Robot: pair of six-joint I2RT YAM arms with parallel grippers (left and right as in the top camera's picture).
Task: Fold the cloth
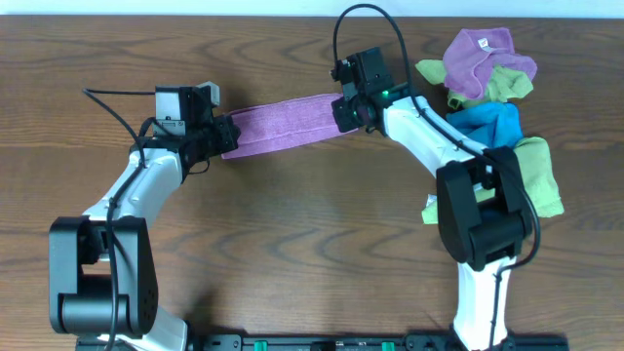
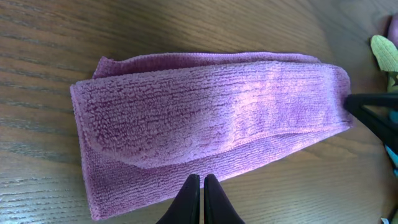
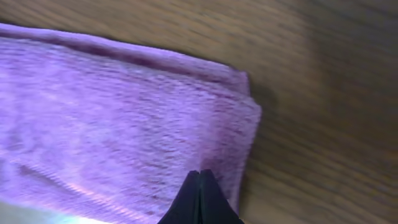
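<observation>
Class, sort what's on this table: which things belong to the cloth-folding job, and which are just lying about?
Belongs to the job: the cloth, folded into a strip; left gripper and right gripper, each shut on one end.
Lying about: second purple cloth, blue cloth, yellow-green cloths, heaped together.

The cloth [image 3: 112,118] lies in stacked layers on the wooden table [image 3: 323,93] — its corner points right. The gripper [image 3: 200,177] has its tips pressed together on the fabric, near that right edge.
</observation>
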